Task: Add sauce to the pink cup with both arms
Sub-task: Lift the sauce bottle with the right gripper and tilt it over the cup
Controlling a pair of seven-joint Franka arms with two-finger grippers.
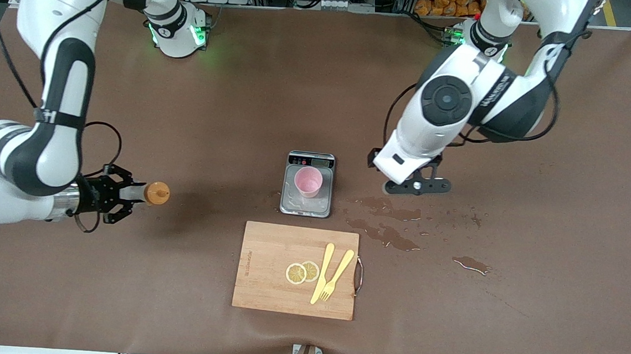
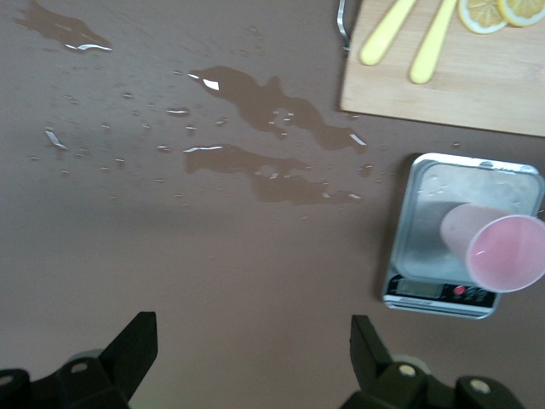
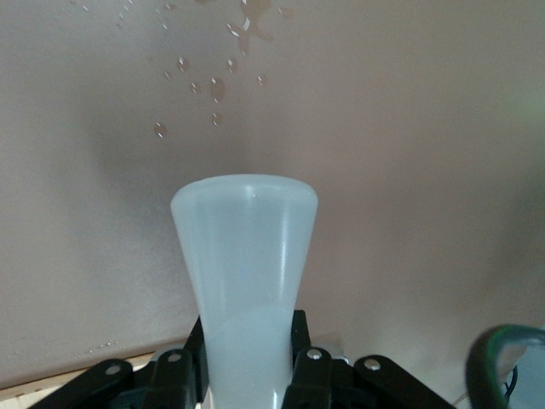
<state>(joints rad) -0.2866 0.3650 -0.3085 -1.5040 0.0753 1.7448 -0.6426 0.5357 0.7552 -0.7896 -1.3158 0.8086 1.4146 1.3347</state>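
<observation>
The pink cup [image 1: 308, 181] stands upright on the steel plate of a small kitchen scale [image 1: 306, 205] at the middle of the table. It also shows in the left wrist view [image 2: 504, 252]. My right gripper [image 1: 128, 194] is shut on the sauce bottle [image 1: 154, 193] and holds it sideways, with the orange cap pointing toward the scale, over the table toward the right arm's end. In the right wrist view the translucent bottle [image 3: 245, 256] sits between the fingers [image 3: 174, 375]. My left gripper [image 1: 416, 185] is open and empty, well above the table beside the scale, and appears in its own view [image 2: 253, 341].
A wooden cutting board [image 1: 269, 285] lies nearer the front camera than the scale, with two lemon slices [image 1: 302, 272], a yellow knife [image 1: 322, 273] and a yellow fork [image 1: 336, 275] on it. Spilled liquid patches [image 1: 386, 235] lie on the brown table toward the left arm's end.
</observation>
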